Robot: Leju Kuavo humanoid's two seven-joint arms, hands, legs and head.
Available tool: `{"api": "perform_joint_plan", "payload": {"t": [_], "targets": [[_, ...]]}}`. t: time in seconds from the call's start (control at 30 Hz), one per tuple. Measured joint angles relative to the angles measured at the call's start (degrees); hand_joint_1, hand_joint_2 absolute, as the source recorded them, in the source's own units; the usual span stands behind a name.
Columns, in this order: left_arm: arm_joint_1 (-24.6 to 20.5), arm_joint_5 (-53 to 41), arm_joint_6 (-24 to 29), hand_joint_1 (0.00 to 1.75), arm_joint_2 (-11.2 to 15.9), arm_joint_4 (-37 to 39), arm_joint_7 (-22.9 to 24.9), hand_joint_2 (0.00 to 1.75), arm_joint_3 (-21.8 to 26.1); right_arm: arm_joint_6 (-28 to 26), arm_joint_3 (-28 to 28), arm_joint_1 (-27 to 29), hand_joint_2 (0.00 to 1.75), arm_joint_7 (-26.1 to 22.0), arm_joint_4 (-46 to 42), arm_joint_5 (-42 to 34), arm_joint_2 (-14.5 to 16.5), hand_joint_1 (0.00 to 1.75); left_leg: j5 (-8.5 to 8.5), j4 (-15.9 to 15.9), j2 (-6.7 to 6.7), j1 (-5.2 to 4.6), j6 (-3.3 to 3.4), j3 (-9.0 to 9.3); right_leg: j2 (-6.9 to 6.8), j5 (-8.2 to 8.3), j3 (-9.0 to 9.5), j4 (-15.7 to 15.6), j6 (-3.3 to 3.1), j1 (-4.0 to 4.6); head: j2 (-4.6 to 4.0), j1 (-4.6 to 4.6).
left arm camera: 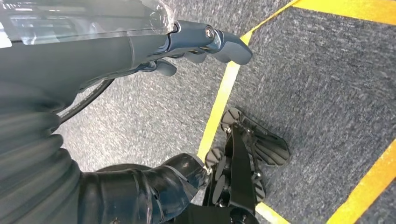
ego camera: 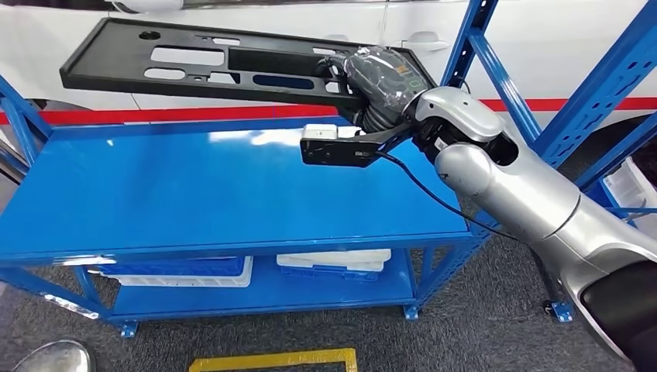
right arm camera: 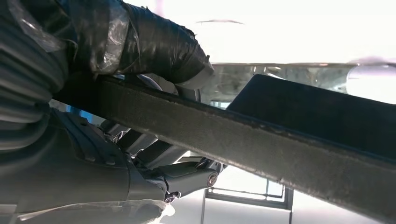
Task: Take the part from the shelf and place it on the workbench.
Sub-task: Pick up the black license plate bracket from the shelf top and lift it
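blue shelf [ego camera: 232, 194] under black part [ego camera: 217, 62] — right hand [ego camera: 380, 81] fingers grasping it; left hand [left arm camera: 140, 51] fingers open, nothing held

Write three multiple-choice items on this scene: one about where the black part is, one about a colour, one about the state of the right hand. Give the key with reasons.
1. Where is the long flat black plastic part?
A. Lying on the lower shelf
B. Held in the air above the shelf top
C. On the floor

2. What colour is the metal shelf top?
A. Blue
B. Yellow
C. Grey

3. What is the right hand doing?
A. Hanging open
B. Pressing on the shelf
C. Gripping the part's end

Key: 1 B, the part hangs clear of the shelf top; 2 A, the surface and frame are blue; 3 C, the fingers close around the part's edge in the right wrist view.
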Motion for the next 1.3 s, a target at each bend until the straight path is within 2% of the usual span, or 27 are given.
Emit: {"api": "perform_joint_plan", "payload": {"t": [0.07, 0.13, 0.17, 0.2, 0.27, 0.3, 0.33, 0.37, 0.4, 0.47, 0.5, 0.53, 0.63, 0.67, 0.7, 0.77, 0.8, 0.83, 0.87, 0.9, 0.97, 1.03, 1.07, 1.13, 1.17, 1.2, 1.3], "targets": [[0.0, -0.2, 0.2, 0.0, 0.0, 0.0, 0.1, 1.75, 0.0, 0.2, -0.1, 0.0, 1.75, -0.1, 0.0, -0.1, 0.0, 1.75, 0.11, 0.2, -0.02, -0.03, -0.5, -0.27, 0.04, 0.03, 0.27, -1.0, -0.34, 0.36, 0.01, -0.02], [0.0, -0.5, 0.4, 0.0, -0.1, 0.0, 0.1, 1.75, 0.0, 0.5, -0.1, 0.1, 1.75, -0.1, 0.0, -0.1, 0.0, 1.75, -0.21, 0.4, -0.09, -0.05, -1.0, -0.48, -0.06, 0.46, 0.29, -1.4, -0.93, 0.05, 0.01, -0.03], [0.0, -0.6, 0.5, 0.0, -0.1, 0.0, 0.1, 1.75, 0.0, 0.6, -0.1, 0.1, 1.75, 0.0, 0.0, 0.0, 0.0, 1.75, -1.08, 1.3, -0.11, -0.03, -1.35, -0.85, -0.15, 0.72, 0.3, -1.7, -1.28, -0.16, 0.0, -0.04], [0.0, -0.7, 0.6, 0.0, -0.1, 0.0, 0.1, 1.75, 0.0, 0.7, -0.1, 0.1, 1.75, 0.0, 0.0, 0.0, 0.0, 1.75, -2.66, 3.3, -0.12, 0.05, -1.7, -1.67, -0.23, 0.97, 0.26, -2.0, -1.6, -0.38, 0.0, -0.06], [0.0, -0.8, 0.7, 0.0, -0.1, 0.0, 0.2, 1.75, 0.0, 0.8, 0.0, 0.2, 1.75, 0.0, 0.1, 0.0, 0.0, 1.75, -6.66, 10.3, -0.09, 0.47, -2.38, -4.45, -0.31, 1.25, -0.13, -2.0, -1.87, -0.4, -0.01, -0.09], [0.0, -0.9, 0.7, 0.0, -0.1, 0.0, 0.3, 1.75, 0.0, 0.8, 0.0, 0.3, 1.75, -0.1, 0.1, 0.1, 0.1, 1.75, -8.09, 13.8, -0.08, 0.66, -2.63, -5.82, -0.35, 1.35, -0.39, -1.9, -1.87, -0.42, 0.0, -0.08], [0.0, -0.9, 0.7, 0.0, -0.1, 0.0, 0.3, 1.75, 0.0, 0.9, 0.0, 0.4, 1.75, -0.1, 0.1, 0.1, 0.1, 1.75, -8.5, 15.7, -0.08, 0.83, -2.81, -6.44, -0.39, 1.47, -0.65, -1.7, -1.81, -0.45, 0.0, -0.08], [0.0, -0.9, 0.7, 0.0, -0.1, 0.0, 0.4, 1.75, 0.0, 1.1, 0.0, 0.5, 1.75, -0.1, 0.1, 0.0, 0.1, 1.75, -7.8, 15.3, -0.07, 0.97, -2.94, -5.98, -0.42, 1.58, -0.92, -1.5, -1.7, -0.53, 0.0, -0.08], [0.0, -1.0, 0.7, 0.0, -0.1, 0.0, 0.4, 1.75, 0.0, 1.3, 0.0, 0.6, 1.75, -0.2, 0.1, 0.0, 0.1, 1.75, -6.22, 12.7, -0.07, 1.11, -3.05, -4.38, -0.44, 1.68, -1.17, -1.3, -1.57, -0.64, -0.01, -0.08], [0.0, -1.0, 0.7, 0.0, -0.1, 0.0, 0.4, 1.75, 0.0, 1.7, 0.1, 0.5, 1.75, -0.4, 0.1, -0.1, 0.1, 1.75, -3.28, 4.8, -0.15, 1.23, -3.18, -0.15, -0.4, 1.93, -1.69, -0.8, -1.12, -0.73, -0.01, -0.08], [0.0, -1.0, 0.7, 0.0, -0.1, 0.0, 0.4, 1.75, 0.0, 1.8, 0.1, 0.4, 1.75, -0.5, 0.1, -0.1, 0.1, 1.75, -2.46, 2.1, -0.25, 1.19, -3.04, 1.14, -0.36, 2.15, -1.94, -0.7, -0.79, -0.7, 0.0, -0.06], [-0.1, -1.0, 0.7, 0.0, -0.1, 0.0, 0.4, 1.75, 0.0, 1.9, 0.1, 0.3, 1.75, -0.5, 0.1, -0.1, 0.1, 1.75, -2.16, 0.9, -0.37, 1.09, -2.79, 1.58, -0.31, 2.47, -2.14, -0.7, -0.37, -0.6, 0.0, -0.04], [-0.1, -1.0, 0.7, 0.0, -0.1, 0.0, 0.4, 1.75, 0.0, 2.0, 0.1, 0.2, 1.75, -0.6, 0.1, -0.2, 0.0, 1.75, -0.95, 0.6, -0.4, 0.91, -1.42, 0.84, -0.23, 3.13, -2.58, -1.0, 0.87, -0.62, 0.0, -0.01], [-0.1, -1.0, 0.7, 0.0, -0.1, 0.0, 0.4, 1.75, 0.0, 2.0, 0.1, 0.2, 1.75, -0.6, 0.2, -0.2, 0.0, 1.75, -0.39, 0.5, -0.29, 0.92, -0.89, 0.46, -0.22, 2.1, -3.0, -0.4, 1.12, -0.71, -0.01, -0.01], [-0.1, -1.0, 0.7, 0.0, -0.1, 0.0, 0.4, 1.75, 0.0, 2.0, 0.1, 0.2, 1.75, -0.6, 0.2, -0.2, -0.1, 1.75, 0.21, 0.3, -0.17, 0.95, -0.37, -0.06, -0.21, 0.09, -3.73, 1.4, 1.24, -0.78, -0.01, -0.01], [-0.1, -1.0, 0.7, 0.0, -0.1, 0.0, 0.4, 1.75, 0.0, 2.0, 0.1, 0.1, 1.75, -0.5, 0.2, -0.3, -0.1, 1.75, 1.23, 0.3, -0.05, 0.76, 0.3, -1.36, -0.21, -5.45, -5.7, 8.0, 1.27, -0.73, -0.01, 0.0], [-0.1, -1.0, 0.7, 0.0, -0.1, 0.0, 0.4, 1.75, 0.0, 2.0, 0.1, 0.2, 1.75, -0.5, 0.2, -0.4, -0.1, 1.75, 1.74, 0.3, -0.04, 0.57, 0.48, -2.07, -0.19, -7.46, -6.47, 11.6, 1.24, -0.68, -0.01, 0.0], [-0.1, -1.1, 0.7, 0.0, -0.1, 0.0, 0.4, 1.75, 0.0, 1.9, 0.1, 0.2, 1.75, -0.5, 0.2, -0.4, -0.1, 1.75, 2.25, 0.3, -0.05, 0.35, 0.59, -2.77, -0.19, -8.3, -6.63, 14.1, 1.14, -0.58, -0.01, 0.0], [-0.1, -1.1, 0.8, 0.0, -0.1, 0.0, 0.3, 1.75, 0.0, 1.9, 0.1, 0.3, 1.75, -0.5, 0.2, -0.5, -0.1, 1.75, 2.76, 0.4, -0.08, 0.1, 0.68, -3.44, -0.18, -7.94, -5.91, 14.8, 0.9, -0.41, 0.0, 0.0], [-0.1, -1.2, 0.8, 0.0, -0.1, 0.0, 0.3, 1.75, 0.0, 1.9, 0.1, 0.3, 1.75, -0.5, 0.2, -0.5, -0.1, 1.75, 3.25, 0.4, -0.13, -0.16, 0.73, -4.07, -0.17, -6.68, -4.09, 13.4, 0.43, -0.13, 0.01, -0.01], [-0.1, -1.3, 1.0, 0.0, -0.2, 0.0, 0.3, 1.75, 0.0, 1.8, 0.1, 0.3, 1.75, -0.5, 0.2, -0.6, -0.1, 1.75, 4.18, 0.4, -0.22, -0.6, 0.7, -5.03, -0.17, -4.6, 1.8, 6.0, -1.13, 0.77, 0.01, -0.02], [-0.2, -1.5, 1.3, 0.0, -0.4, 0.0, 0.2, 1.75, 0.0, 1.7, 0.0, 0.2, 1.75, -0.5, 0.1, -0.6, -0.1, 1.75, 5.1, 0.3, -0.19, -0.73, 0.46, -5.47, -0.32, -4.49, 6.15, -0.6, -2.15, 1.49, 0.01, -0.03], [-0.2, -1.6, 1.4, 0.0, -0.5, 0.0, 0.2, 1.75, 0.0, 1.7, 0.0, 0.2, 1.75, -0.5, 0.0, -0.6, -0.2, 1.75, 5.61, 0.1, -0.14, -0.67, 0.22, -5.55, -0.4, -4.66, 6.84, -2.1, -2.33, 1.72, 0.01, -0.03], [-0.2, -1.7, 1.5, 0.0, -0.4, 0.0, 0.2, 1.75, 0.0, 1.6, 0.0, 0.2, 1.75, -0.5, 0.0, -0.7, -0.3, 1.75, 6.29, -0.2, -0.14, -0.56, -0.31, -5.66, -0.62, -3.49, 6.63, -3.1, -2.35, 1.65, 0.0, 0.02], [-0.1, -1.7, 1.5, 0.0, -0.4, 0.0, 0.2, 1.75, 0.0, 1.6, 0.0, 0.2, 1.75, -0.5, 0.1, -0.7, -0.3, 1.75, 5.55, 0.2, -0.17, -0.6, -0.63, -5.98, -0.78, -2.8, 6.41, -3.7, -2.55, 1.39, 0.0, 0.0], [-0.1, -1.7, 1.5, 0.0, -0.3, 0.0, 0.1, 1.75, 0.0, 1.6, 0.0, 0.2, 1.75, -0.5, 0.1, -0.7, -0.3, 1.75, 3.67, 1.6, -0.23, -0.61, -0.96, -6.52, -0.92, -1.93, 5.98, -4.1, -2.71, 1.06, -0.01, -0.02], [-0.1, -1.8, 1.5, 0.0, -0.3, 0.0, 0.0, 1.75, 0.0, 1.6, 0.0, 0.2, 1.75, -0.5, 0.0, -0.9, -0.4, 1.75, -4.59, 11.3, -0.24, 0.03, -2.1, -8.8, -0.97, 0.32, 3.66, -4.4, -2.71, 0.44, 0.0, -0.05]]}}
